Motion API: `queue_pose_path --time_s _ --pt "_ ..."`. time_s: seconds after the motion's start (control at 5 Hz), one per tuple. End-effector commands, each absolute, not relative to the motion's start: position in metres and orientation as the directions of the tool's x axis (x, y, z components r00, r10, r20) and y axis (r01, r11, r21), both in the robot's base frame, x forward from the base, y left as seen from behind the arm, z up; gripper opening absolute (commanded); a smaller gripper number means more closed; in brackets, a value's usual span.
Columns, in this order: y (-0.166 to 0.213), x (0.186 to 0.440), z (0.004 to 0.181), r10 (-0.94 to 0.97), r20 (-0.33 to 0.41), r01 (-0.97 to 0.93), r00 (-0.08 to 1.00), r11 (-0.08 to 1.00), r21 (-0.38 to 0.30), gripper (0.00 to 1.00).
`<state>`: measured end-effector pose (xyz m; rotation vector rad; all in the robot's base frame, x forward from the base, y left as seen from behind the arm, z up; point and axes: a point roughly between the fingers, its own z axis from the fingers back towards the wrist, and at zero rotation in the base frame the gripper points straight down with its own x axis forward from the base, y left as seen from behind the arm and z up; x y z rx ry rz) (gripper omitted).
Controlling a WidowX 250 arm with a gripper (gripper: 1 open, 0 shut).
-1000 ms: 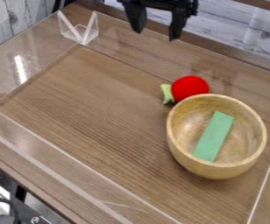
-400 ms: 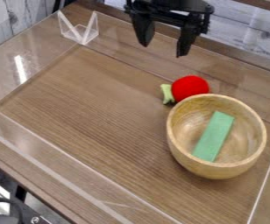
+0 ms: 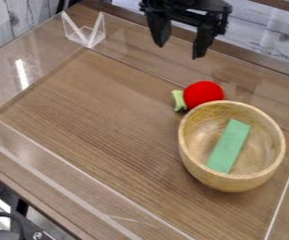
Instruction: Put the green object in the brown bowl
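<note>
my view, itemised. green block (image 3: pixel 230 145): lies flat inside the wooden bowl (image 3: pixel 197 150), slanted, one end toward the far rim, the other toward the near side. bowl: sits on the wooden table (image 3: pixel 91 112) at the right, near the clear wall (image 3: pixel 285 202). red fruit (image 3: pixel 205 92): on the table touching or just beside the bowl's far rim, its small green leaf on the left. gripper (image 3: pixel 185 36): black, up at the far edge, pointing down, its two fingers spread apart and empty, well apart from bowl and fruit. clear plastic stand (image 3: pixel 84 31): far left corner.
</note>
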<state>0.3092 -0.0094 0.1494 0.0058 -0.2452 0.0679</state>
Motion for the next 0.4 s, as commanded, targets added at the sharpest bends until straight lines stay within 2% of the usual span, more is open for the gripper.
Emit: queue_pose_path --time_s 0.0,0.2 --pt "0.0013 0.3136 0.1587 0.036 0.289 -0.038 0.957 0.999 0.001 1.00" --pt "0.0099 0.3084 0.1549 0.004 0.288 -0.005 0.958 1.000 0.003 1.00"
